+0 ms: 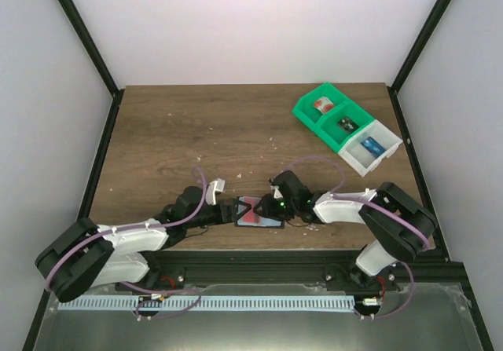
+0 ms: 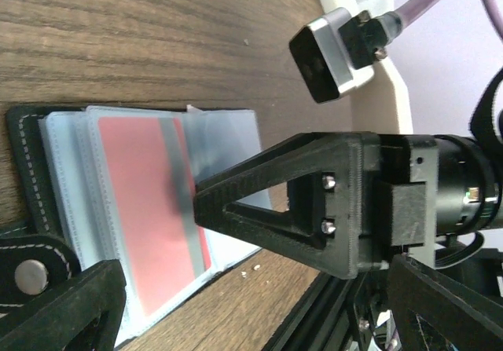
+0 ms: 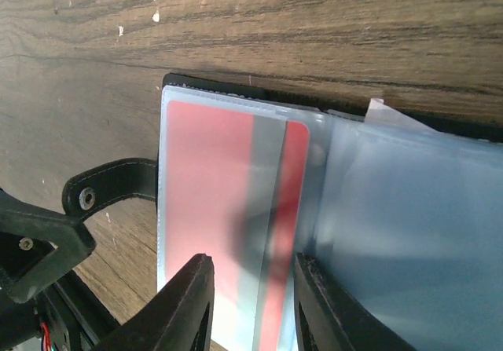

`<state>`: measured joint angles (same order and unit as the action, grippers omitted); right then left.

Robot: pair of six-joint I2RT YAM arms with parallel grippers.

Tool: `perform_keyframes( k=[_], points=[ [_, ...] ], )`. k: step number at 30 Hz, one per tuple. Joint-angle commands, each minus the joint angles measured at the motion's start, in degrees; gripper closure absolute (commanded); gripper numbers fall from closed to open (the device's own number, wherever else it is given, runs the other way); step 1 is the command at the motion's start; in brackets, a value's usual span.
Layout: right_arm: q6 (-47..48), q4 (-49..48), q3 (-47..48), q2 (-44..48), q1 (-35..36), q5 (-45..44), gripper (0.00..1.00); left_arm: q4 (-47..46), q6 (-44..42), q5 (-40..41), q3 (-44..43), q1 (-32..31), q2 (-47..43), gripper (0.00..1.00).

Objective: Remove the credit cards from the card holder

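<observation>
Card holder (image 1: 255, 213) lies opened flat on the wooden table (image 1: 196, 131), close to the near edge and about midway across, with one arm at each end of it. From the right wrist camera I see its clear plastic sleeves fanned out. The left-hand sleeve holds a red card (image 3: 208, 210) with a grey stripe, still fully inside its pocket. The sleeves to the right of it look pale blue, and I cannot tell what they hold.

My right gripper (image 3: 253, 292) is down over that sleeve. Its two fingers stand a narrow gap apart, straddling the grey stripe, with the card lying flat between them. I cannot tell whether the tips press on the plastic or only hover.

My left gripper (image 1: 223, 210) sits at the holder's left end, spread wide. One finger is right at the black snap tab (image 3: 102, 188) and the other is well off toward the near rail, with nothing clamped between them.

Far right on the table stand a green bin (image 1: 318, 115) and a white bin (image 1: 369, 148), side by side and touching, well apart from the holder.
</observation>
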<state>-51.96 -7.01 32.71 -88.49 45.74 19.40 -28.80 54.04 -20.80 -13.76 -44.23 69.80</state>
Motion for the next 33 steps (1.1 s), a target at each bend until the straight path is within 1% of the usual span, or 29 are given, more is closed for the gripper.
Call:
perform_keyframes(
  k=[1,5,14,24,28,33],
  points=[
    [0.02,1.79,-1.80,-0.16,0.55,-3.06,0.71,-4.79,1.26,-1.63,0.66,0.24,-0.71,0.07],
    [-0.34,0.31,-3.23,0.10,0.58,-3.02,0.74,-7.79,1.69,-3.51,-0.25,0.27,1.04,0.07],
    [-0.57,-0.93,-4.75,1.29,0.59,-2.91,0.79,-9.97,1.31,-2.99,-0.74,0.22,5.90,0.08],
    [-0.84,-2.24,-4.69,-0.19,0.58,-1.88,0.80,-13.83,2.16,-4.97,-0.84,0.19,10.19,0.08],
    [-1.04,-2.13,-4.76,0.04,0.58,-1.90,0.80,-13.25,1.68,-4.66,-0.97,0.18,10.69,0.08],
    [-1.11,-1.87,-4.75,0.51,0.58,-2.15,0.80,-10.24,0.47,-3.79,-1.88,0.14,10.88,0.08]
  ],
)
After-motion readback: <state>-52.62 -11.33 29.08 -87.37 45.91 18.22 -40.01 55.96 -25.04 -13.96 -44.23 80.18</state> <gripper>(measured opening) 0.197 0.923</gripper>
